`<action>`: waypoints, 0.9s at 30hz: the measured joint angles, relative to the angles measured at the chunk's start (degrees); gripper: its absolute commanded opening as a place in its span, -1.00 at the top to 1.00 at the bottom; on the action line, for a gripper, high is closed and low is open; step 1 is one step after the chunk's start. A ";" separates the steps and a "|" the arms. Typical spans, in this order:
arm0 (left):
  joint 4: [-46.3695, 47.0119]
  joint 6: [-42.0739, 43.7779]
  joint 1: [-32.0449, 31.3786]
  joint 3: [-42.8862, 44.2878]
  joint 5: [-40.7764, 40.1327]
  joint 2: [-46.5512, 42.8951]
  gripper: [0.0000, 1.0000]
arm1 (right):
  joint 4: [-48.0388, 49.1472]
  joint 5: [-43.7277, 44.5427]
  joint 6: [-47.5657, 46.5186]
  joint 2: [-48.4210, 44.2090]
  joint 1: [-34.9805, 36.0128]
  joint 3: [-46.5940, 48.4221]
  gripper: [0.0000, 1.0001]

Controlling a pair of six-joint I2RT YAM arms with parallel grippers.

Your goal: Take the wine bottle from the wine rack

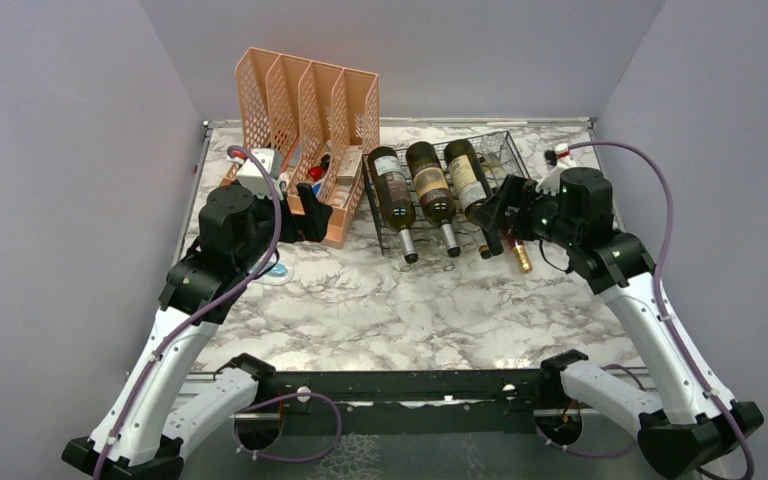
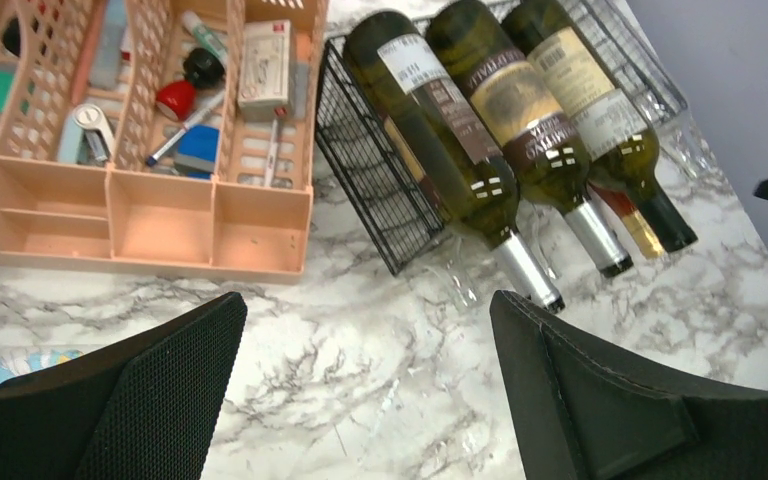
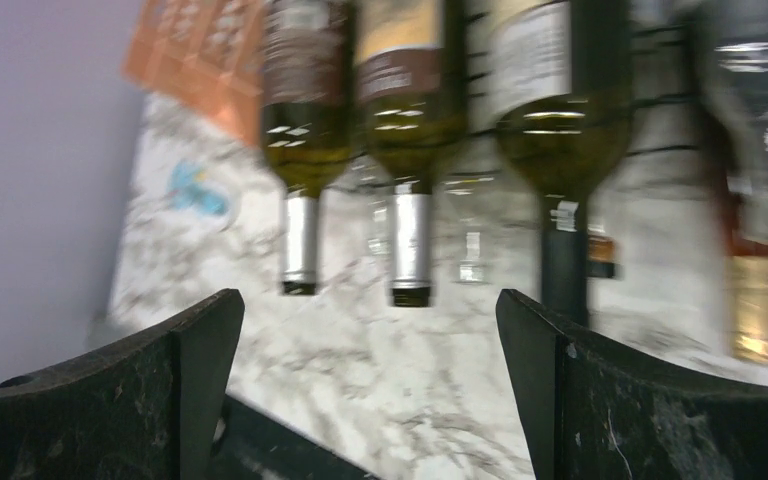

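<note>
The black wire wine rack [image 1: 490,150] lies at the back of the marble table, with three dark wine bottles side by side on it, necks toward me: left [image 1: 392,190], middle [image 1: 430,185], right [image 1: 466,172]. A fourth bottle with a gold cap [image 1: 522,257] lies beside them, mostly hidden by my right arm. My right gripper [image 1: 495,213] hovers open just in front of the right bottle's neck [image 3: 564,260], holding nothing. My left gripper [image 1: 312,215] is open and empty, left of the rack [image 2: 360,170], above bare marble. The left wrist view shows the same three bottles [image 2: 440,140].
A peach plastic file organiser [image 1: 305,110] stands left of the rack, with pens and small office items [image 2: 195,90] in its trays. A small blue object [image 1: 278,268] lies on the marble near the left arm. Grey walls close in the table's sides and back.
</note>
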 measured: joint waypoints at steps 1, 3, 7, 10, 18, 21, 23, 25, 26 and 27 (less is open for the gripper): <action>-0.63 -0.31 0.00 -0.33 1.01 -0.07 -0.99 | 1.44 -3.34 0.28 0.46 0.00 -0.98 -0.99; -1.33 -0.68 0.04 -1.14 2.75 -0.22 -0.99 | 4.72 -10.08 0.50 1.31 0.00 -2.75 -0.99; -2.80 -1.40 0.07 -4.20 5.68 -1.22 -0.98 | 10.40 -19.47 1.29 3.28 1.60 -5.31 -0.99; -4.04 -1.86 0.07 -5.79 6.69 -1.57 -0.99 | 12.41 -20.57 1.20 5.35 6.86 -4.96 -0.99; -4.48 -2.73 0.11 -6.34 8.55 -0.31 -0.99 | 11.72 -8.28 -1.53 15.63 22.82 -0.87 -0.99; -4.48 -2.80 0.11 -6.34 8.96 -0.17 -0.99 | 10.91 -1.90 -2.93 18.69 24.83 -0.74 -0.97; -4.48 -2.93 0.11 -6.34 9.05 -0.17 -0.99 | 10.67 1.79 -3.67 20.28 25.75 -0.74 -0.90; -4.48 -3.06 0.11 -6.34 9.11 -0.15 -0.98 | 10.71 5.46 -4.22 21.40 26.93 -0.74 -0.78; -4.48 -3.13 0.11 -6.34 9.14 -0.15 -0.99 | 10.73 6.86 -4.35 21.70 27.56 -0.74 -0.71; -4.48 -3.17 0.11 -6.34 9.18 -0.15 -0.99 | 10.75 8.72 -4.52 22.08 28.46 -0.74 -0.63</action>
